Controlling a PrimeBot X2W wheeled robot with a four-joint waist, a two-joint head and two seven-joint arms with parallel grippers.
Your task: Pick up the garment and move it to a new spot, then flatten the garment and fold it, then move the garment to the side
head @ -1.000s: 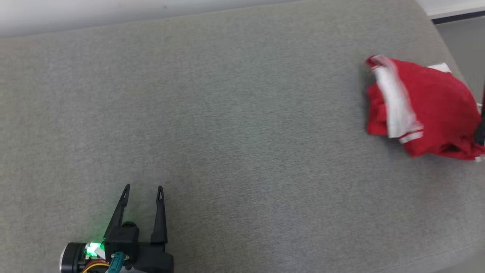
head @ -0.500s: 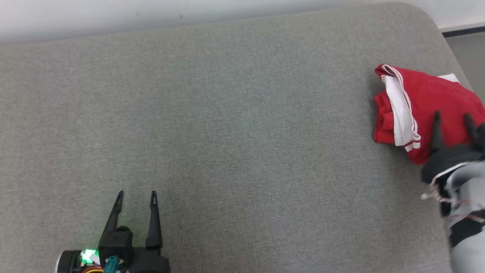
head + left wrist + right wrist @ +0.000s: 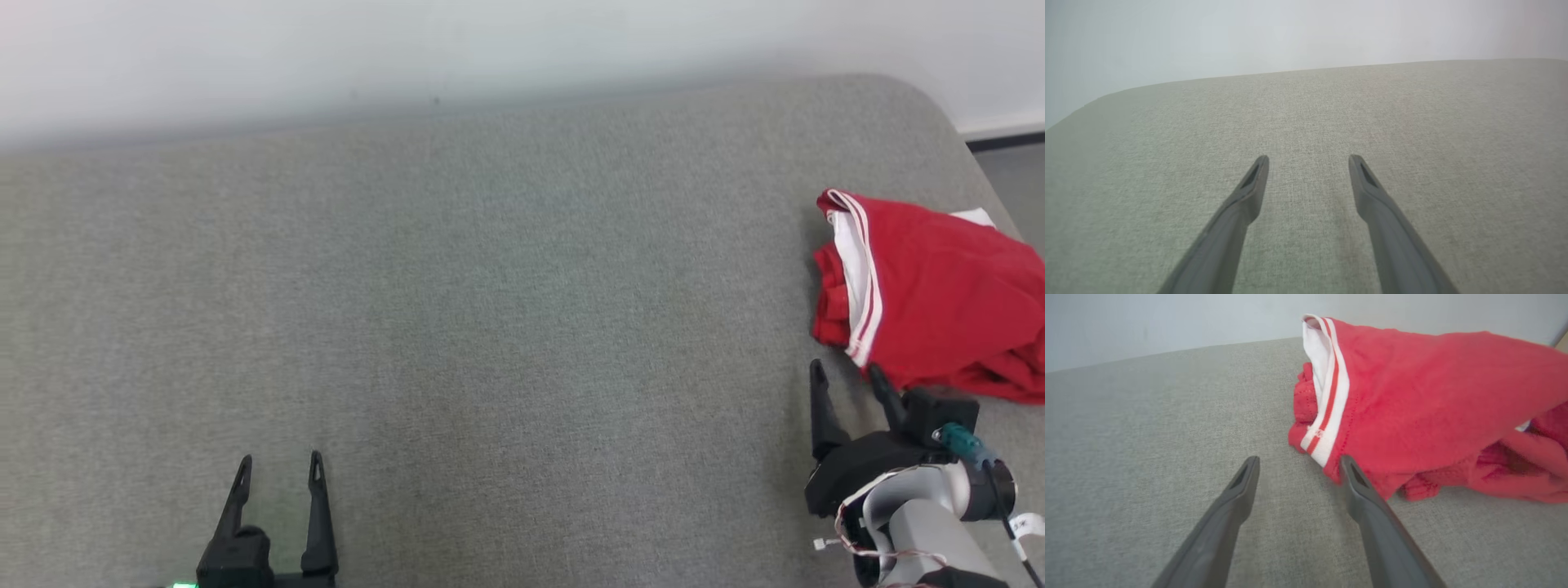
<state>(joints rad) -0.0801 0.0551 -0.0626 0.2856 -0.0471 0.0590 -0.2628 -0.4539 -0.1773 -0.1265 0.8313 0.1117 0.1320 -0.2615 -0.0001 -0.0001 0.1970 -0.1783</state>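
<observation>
Where the left gripper sits: low at the left over the grey cushion, fingers spread, nothing between them.
At lower right, the right gripper: fingers spread and empty, tips just beside the near hem.
Far right, the garment: red with a white striped band, bunched in loose layers by the cushion's right edge.
Progress: fits a heap awaiting pickup, or a rough fold set aside; unsettled.

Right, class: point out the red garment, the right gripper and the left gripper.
red garment (image 3: 939, 302), head view, on its broad red cloth.
right gripper (image 3: 1299, 459), right wrist view, midway between its open fingertips.
left gripper (image 3: 1308, 157), left wrist view, midway between its open fingertips.
</observation>
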